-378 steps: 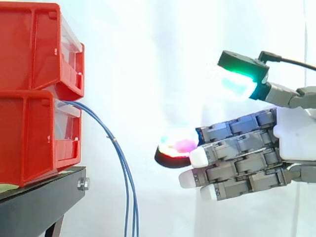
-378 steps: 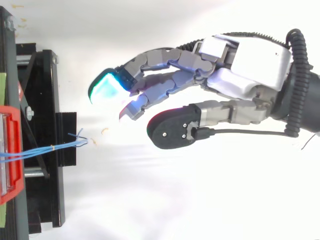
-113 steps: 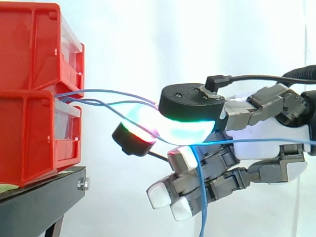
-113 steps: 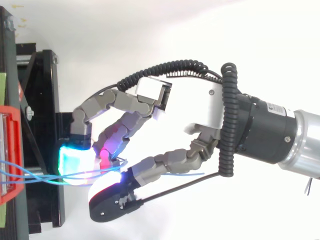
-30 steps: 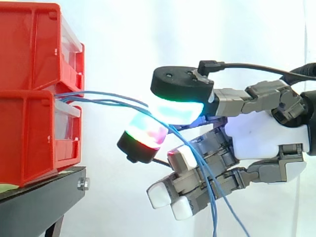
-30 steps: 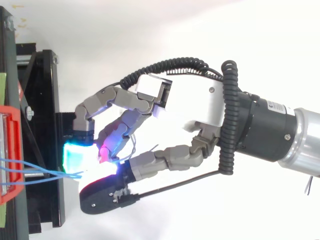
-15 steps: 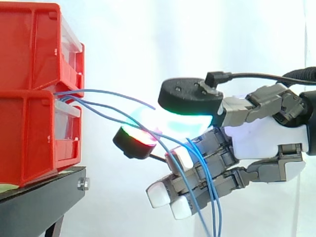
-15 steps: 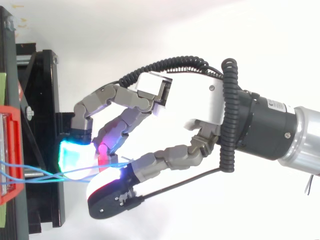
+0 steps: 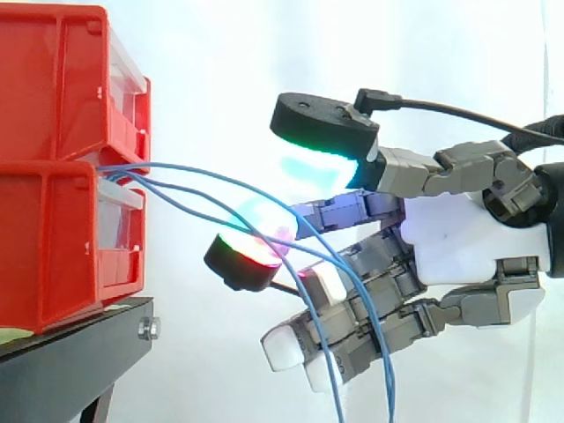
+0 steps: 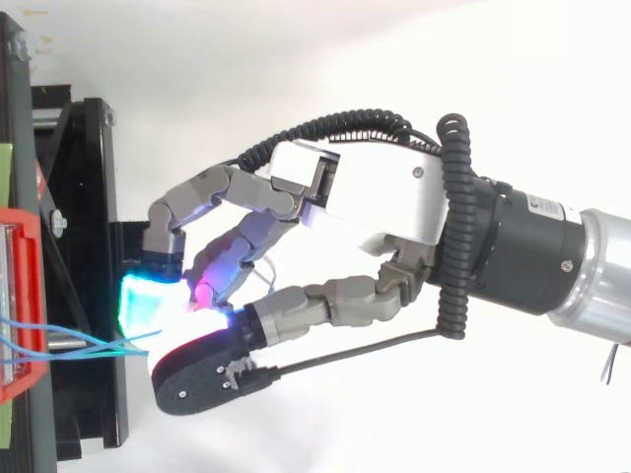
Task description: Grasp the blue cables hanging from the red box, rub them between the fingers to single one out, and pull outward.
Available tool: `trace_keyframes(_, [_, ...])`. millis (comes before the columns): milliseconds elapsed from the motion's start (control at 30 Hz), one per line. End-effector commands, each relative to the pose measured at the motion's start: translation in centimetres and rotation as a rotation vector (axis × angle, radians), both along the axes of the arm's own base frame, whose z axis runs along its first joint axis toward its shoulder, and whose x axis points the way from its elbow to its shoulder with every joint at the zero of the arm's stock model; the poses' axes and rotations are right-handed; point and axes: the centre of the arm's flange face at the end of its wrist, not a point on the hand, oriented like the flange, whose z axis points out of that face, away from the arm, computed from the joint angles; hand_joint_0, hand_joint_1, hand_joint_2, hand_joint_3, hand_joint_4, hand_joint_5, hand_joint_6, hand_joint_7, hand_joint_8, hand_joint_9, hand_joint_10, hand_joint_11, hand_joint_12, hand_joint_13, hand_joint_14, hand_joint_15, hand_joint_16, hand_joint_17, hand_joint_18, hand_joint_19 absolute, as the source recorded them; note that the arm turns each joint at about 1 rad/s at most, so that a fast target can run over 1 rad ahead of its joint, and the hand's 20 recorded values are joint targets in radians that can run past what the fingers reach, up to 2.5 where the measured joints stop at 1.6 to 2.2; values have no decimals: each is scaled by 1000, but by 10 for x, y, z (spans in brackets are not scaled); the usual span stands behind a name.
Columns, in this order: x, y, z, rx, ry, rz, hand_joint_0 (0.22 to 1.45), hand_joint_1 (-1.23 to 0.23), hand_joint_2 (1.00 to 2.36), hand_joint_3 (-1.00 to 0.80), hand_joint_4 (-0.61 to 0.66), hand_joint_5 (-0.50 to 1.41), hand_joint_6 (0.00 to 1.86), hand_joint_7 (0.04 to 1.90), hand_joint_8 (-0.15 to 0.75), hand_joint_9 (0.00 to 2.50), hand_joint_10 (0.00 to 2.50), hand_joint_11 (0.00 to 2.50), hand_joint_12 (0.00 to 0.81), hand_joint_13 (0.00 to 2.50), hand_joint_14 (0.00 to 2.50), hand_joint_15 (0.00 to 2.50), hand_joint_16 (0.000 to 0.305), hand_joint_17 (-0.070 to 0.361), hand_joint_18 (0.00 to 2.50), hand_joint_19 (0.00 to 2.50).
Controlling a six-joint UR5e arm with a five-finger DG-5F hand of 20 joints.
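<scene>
Several blue cables [image 9: 123, 172] from front edge of lower red box [image 9: 62, 247], draped loose over half-bent fingers [image 9: 405, 317] of robot hand [image 9: 458, 242]; thumb [image 9: 322, 119] raised well apart, grip open, not pinching.

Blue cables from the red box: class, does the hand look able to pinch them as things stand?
Probably yes. The blue cables run from the red box through the gap between the hand's raised thumb pad and a finger pad below; nothing blocks them, so lowering the thumb should catch them.
</scene>
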Motion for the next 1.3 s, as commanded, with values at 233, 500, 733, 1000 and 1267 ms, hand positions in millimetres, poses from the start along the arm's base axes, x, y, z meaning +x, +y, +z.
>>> trace_keyframes(233, [0, 0, 0, 0, 0, 0, 589, -715, 1013, -305, 64, -117, 872, 1034, 284, 1178, 27, 874, 385, 831, 21, 503, 52, 117, 730, 547])
trace_keyframes(500, [0, 0, 0, 0, 0, 1, 594, -790, 1017, -167, 68, -104, 900, 1047, 304, 1203, 24, 864, 406, 864, 20, 504, 57, 127, 777, 520])
trace_keyframes(733, [0, 0, 0, 0, 0, 0, 591, -793, 1022, -114, 50, -92, 897, 1096, 295, 1209, 26, 852, 404, 877, 20, 525, 56, 125, 771, 524])
trace_keyframes(1000, [-2, 0, -2, -4, 18, 3, 585, -792, 1020, -80, 23, -84, 893, 1114, 295, 1223, 24, 814, 411, 892, 19, 514, 59, 132, 789, 518])
trace_keyframes(1267, [-15, -2, 4, -24, 103, 5, 576, -781, 1015, -47, -16, -72, 885, 1133, 296, 1132, 18, 635, 426, 891, 19, 496, 62, 139, 798, 481])
